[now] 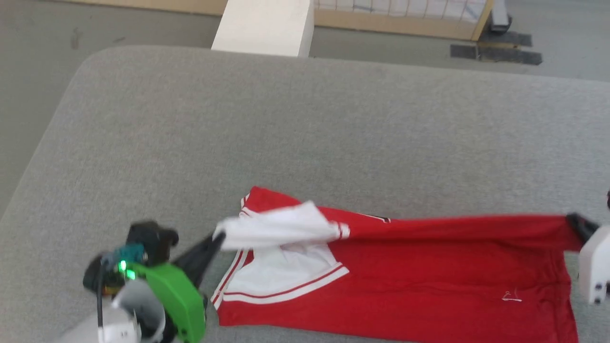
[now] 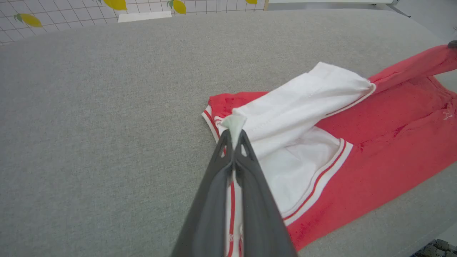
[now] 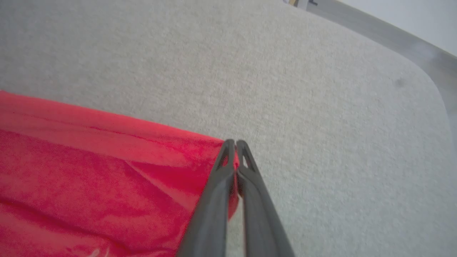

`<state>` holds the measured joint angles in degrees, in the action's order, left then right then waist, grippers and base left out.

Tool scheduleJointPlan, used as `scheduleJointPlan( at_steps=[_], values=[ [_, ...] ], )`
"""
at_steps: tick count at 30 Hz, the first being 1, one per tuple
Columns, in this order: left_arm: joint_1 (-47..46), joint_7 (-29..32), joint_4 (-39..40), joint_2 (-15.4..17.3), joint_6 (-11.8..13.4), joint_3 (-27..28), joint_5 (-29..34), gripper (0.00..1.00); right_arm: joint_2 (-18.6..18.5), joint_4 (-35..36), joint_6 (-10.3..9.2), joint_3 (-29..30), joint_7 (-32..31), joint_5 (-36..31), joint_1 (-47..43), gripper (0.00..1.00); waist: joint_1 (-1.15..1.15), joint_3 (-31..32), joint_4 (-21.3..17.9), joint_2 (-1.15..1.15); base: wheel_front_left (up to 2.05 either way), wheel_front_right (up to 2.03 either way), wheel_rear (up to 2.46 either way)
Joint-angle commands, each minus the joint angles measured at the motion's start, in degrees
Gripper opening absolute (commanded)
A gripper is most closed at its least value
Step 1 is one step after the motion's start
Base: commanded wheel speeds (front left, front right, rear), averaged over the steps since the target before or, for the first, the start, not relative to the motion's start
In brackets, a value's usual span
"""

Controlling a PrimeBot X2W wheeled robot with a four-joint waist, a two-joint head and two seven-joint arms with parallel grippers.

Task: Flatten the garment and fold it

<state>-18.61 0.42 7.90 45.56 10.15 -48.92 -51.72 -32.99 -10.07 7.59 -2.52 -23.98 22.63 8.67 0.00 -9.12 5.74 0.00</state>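
Firmly, the left tool (image 2: 234, 135) pinched the white sleeve (image 2: 300, 100) of the red jersey (image 1: 429, 267), and the right tool (image 3: 232, 143) pinched its opposite hem corner (image 3: 210, 157)

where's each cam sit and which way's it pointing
Head view: on the head, looking forward and down at the grey table and garment; left pincer lower left, right pincer at right edge.
Left wrist view: on the left wrist, along its shut fingers at the pinched white sleeve.
Right wrist view: on the right wrist, along its shut fingers at the pinched red corner.
Shared: every view shows the garment on the table.
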Motion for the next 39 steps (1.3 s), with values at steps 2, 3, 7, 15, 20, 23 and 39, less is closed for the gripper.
scheduleJointPlan(
  at_steps=[2,3,7,15,20,23,39],
  values=[
    [2.88,-0.37,-0.39,0.58,0.51,-0.51,-1.03,0.0,1.2,2.89,-0.1,1.62,-1.84,-0.82,-3.93,0.0,0.0,0.97,-0.92,0.0,0.0,0.0,0.0],
    [3.8,-0.33,-0.88,0.57,0.44,-0.92,-1.4,0.0,1.58,4.1,-0.1,2.24,-2.89,-0.91,-5.55,0.0,0.0,0.95,-0.91,0.0,0.0,0.0,0.0],
    [5.48,-0.53,-4.04,-0.3,-0.51,-2.26,-2.01,0.0,2.12,7.29,-0.1,3.32,-7.03,-1.02,-10.65,0.0,0.0,0.63,-0.87,0.0,0.0,0.0,0.0],
    [5.62,-0.56,-13.03,-3.8,-3.61,-5.08,-1.78,0.0,1.58,7.77,-0.1,0.27,-10.05,-1.39,-13.81,0.0,0.0,0.19,-1.27,0.0,0.0,0.0,0.0],
    [4.7,-3.83,-17.48,-6.17,-4.44,-5.61,0.21,1.0,0.8,5.57,-0.1,-1.57,-9.55,-1.26,-13.44,1.0,0.0,1.73,-1.09,0.0,0.0,0.0,0.0],
    [4.71,-7.19,-18.78,-7.06,-4.57,-4.78,0.61,1.0,0.3,6.51,-0.1,-0.8,-9.94,0.43,-13.08,1.0,0.0,3.64,-1.19,0.0,0.0,0.0,0.0],
    [14.55,-15.4,-8.86,-16.96,2.49,22.38,8.87,1.0,16.23,14.63,-0.1,15.5,-12.1,-1.91,-15.45,1.0,0.0,9.25,-0.33,0.0,0.0,0.0,0.0]
  ],
)
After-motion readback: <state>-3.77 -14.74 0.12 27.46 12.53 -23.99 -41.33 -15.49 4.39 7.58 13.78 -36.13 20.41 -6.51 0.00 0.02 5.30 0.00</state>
